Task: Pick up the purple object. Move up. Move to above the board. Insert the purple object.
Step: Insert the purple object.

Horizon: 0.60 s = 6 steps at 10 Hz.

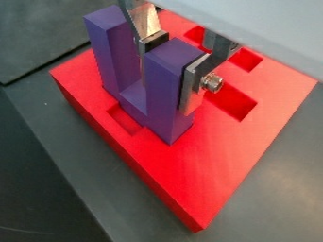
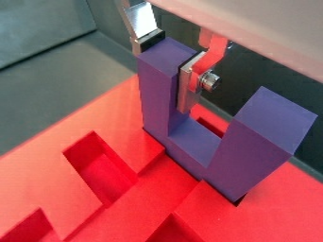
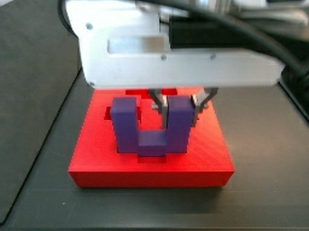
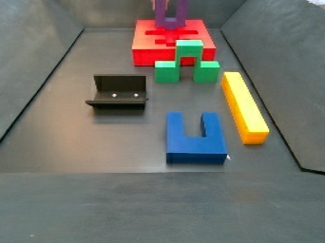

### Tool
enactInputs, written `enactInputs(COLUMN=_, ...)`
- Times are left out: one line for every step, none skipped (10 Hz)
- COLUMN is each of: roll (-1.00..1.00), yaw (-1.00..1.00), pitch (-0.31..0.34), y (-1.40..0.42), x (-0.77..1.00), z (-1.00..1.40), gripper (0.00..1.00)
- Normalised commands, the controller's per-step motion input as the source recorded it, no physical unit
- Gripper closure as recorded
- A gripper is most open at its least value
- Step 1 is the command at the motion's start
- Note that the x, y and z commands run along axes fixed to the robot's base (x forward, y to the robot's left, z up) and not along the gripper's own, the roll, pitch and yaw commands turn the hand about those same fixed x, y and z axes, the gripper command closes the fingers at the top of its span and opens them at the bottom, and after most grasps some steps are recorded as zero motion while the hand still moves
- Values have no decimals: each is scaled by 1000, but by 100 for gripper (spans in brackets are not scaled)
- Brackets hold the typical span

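Over the board [image 3: 97, 167], gripper [image 1: 177, 66] points down, jaws clamped on one prong of upright purple object [image 3: 147, 126].

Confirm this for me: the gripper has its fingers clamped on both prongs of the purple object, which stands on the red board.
Not quite. The gripper is clamped on only one prong of the purple object; in both wrist views the silver fingers pinch a single prong while its twin stands free beside them. The rest holds: the purple object stands upright with its base on the board.
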Motion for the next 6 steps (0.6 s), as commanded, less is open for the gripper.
enactInputs(roll=261, yaw=0, pitch=89, y=-60, x=186, z=-491, gripper=100)
enactInputs(roll=251, yaw=-9, pitch=147, y=-26, x=149, z=-554, gripper=100)
enactInputs(roll=253, yaw=-34, pitch=189, y=-29, x=117, z=-574, gripper=100)
enactInputs(roll=244, yaw=-57, pitch=186, y=-40, x=71, z=-583, gripper=100)
enactInputs(roll=154, yaw=-54, pitch=87, y=-17, x=20, z=-403, gripper=100)
enactInputs(roll=0, yaw=0, pitch=0, y=0, x=0, z=0, gripper=100)
